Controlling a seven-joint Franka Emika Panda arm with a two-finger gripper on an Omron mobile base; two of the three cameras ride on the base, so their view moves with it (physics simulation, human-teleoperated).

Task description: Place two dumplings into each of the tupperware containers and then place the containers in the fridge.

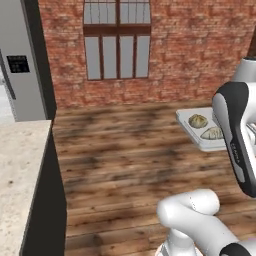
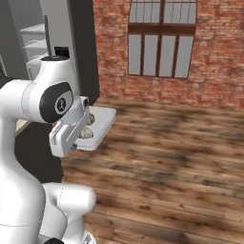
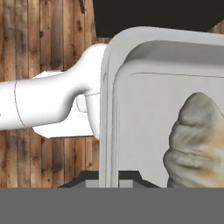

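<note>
Fridge (image 1: 22, 60): tall steel fridge at ten o'clock in the left base view, black panel on its door; in the right base view white shelves show at eleven o'clock, so it looks open.
Counter (image 1: 20, 170): pale speckled top at eight o'clock in the left base view.
Container (image 1: 200, 131): shallow whitish tray held level in the air above the wood floor, at three o'clock in the left base view and at nine o'clock in the right base view.
Dumplings: two lie inside it, one (image 1: 198, 120) farther from the arm, one (image 1: 213, 133) nearer.
Gripper (image 3: 109, 177): fingers pinched together on the tray's rim, seen at six o'clock in the hand view.
Tray direction: its long axis appears to run away from the arm, free end toward the brick wall; I cannot tell this firmly.
Progress: this tray is filled and lifted, but not yet in the fridge. The second tray's state cannot be told.
</note>
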